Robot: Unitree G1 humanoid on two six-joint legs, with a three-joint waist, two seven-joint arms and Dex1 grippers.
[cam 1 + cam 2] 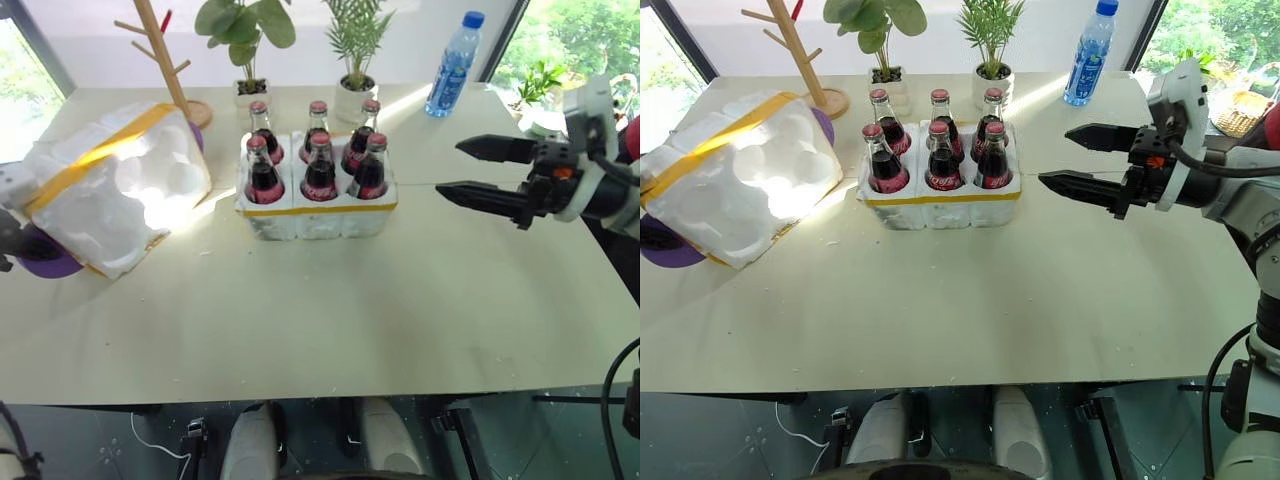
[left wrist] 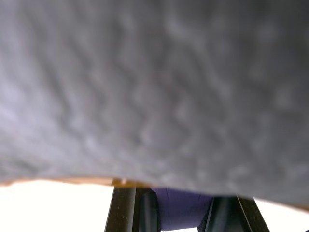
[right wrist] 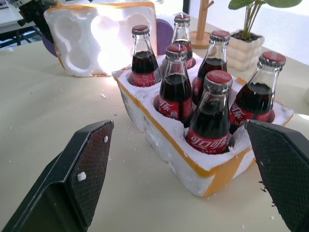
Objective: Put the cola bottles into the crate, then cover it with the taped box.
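The right arm reaches in from the right side, its wrist roughly level, and the right pincer (image 1: 1072, 158) points left with its two black fingers (image 3: 72, 179) spread wide apart, holding nothing. The left pincer (image 2: 181, 212) is closed, its fingers near each other.

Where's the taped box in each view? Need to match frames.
Left eye: taped box far left, tilted, hollow side showing.
Right eye: far left.
Left wrist: close white foam surface, likely the box.
Right wrist: behind the crate.
Shared landmark: crate of cola bottles.
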